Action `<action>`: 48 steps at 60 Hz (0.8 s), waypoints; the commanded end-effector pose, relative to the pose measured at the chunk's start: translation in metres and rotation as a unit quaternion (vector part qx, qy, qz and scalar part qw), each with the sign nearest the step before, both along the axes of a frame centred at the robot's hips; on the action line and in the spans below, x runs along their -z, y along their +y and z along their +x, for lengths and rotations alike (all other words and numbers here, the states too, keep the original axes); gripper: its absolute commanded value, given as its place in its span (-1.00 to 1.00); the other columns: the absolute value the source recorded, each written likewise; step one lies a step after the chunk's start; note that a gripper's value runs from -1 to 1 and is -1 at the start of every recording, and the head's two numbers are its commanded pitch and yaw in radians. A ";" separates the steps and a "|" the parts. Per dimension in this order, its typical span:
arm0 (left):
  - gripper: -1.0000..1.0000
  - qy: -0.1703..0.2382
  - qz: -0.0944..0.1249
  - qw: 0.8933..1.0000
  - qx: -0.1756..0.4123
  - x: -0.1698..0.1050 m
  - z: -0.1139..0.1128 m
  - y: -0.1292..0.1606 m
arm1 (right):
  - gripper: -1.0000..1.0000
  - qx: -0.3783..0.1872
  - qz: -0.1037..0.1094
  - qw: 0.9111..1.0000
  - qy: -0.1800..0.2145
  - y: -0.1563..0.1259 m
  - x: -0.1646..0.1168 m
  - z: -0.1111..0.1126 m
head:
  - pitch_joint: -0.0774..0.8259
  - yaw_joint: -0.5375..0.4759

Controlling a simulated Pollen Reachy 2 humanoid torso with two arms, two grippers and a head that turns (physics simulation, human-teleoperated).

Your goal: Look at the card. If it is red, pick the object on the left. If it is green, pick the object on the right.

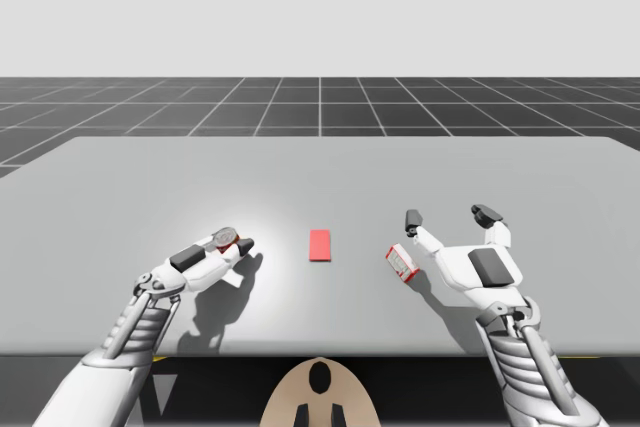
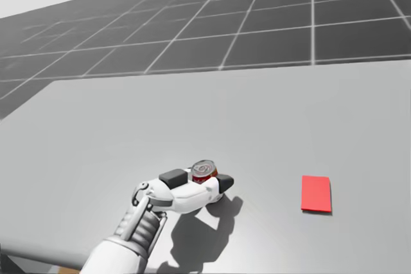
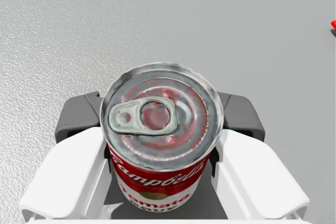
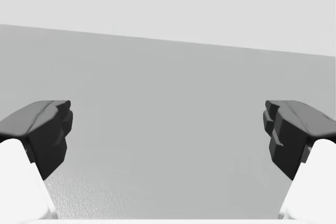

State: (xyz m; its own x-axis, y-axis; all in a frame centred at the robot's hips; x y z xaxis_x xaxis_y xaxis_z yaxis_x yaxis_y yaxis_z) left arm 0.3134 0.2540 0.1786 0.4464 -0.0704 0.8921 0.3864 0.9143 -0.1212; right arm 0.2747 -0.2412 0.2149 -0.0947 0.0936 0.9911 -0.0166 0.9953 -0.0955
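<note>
A red card point(image 1: 320, 244) point(image 2: 316, 193) lies flat at the middle of the grey table point(image 1: 120, 177). Left of it is a red and white can point(image 1: 228, 238) point(image 2: 205, 170) with a silver pull-tab lid. My left gripper point(image 1: 235, 245) point(image 2: 215, 181) is shut on it. In the left wrist view the can point(image 3: 163, 124) sits between the dark pads point(image 3: 79, 116), which press on both its sides. Right of the card lies a small red and white box point(image 1: 401, 262). My right gripper point(image 1: 450, 216) point(image 4: 168, 129) stands open just right of the box, with nothing between its fingers.
The table stretches wide and bare behind the objects and out to both sides. Its front edge runs close below my forearms. A dark gridded floor lies beyond the far edge.
</note>
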 end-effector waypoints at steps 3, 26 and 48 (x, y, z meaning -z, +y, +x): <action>1.00 0.016 0.004 1.000 -0.003 0.008 -0.003 0.004 | -1.00 -0.001 0.004 1.000 0.002 0.002 0.001 0.000 | -0.05 0.75; 1.00 -0.051 -0.019 0.998 0.005 -0.056 -0.009 -0.006 | -1.00 -0.009 0.019 1.000 0.017 -0.001 0.001 0.000 | -0.12 0.75; 1.00 -0.200 -0.041 0.979 0.010 -0.168 -0.021 -0.019 | -1.00 -0.002 0.014 1.000 0.019 -0.003 0.000 0.001 | -0.16 0.74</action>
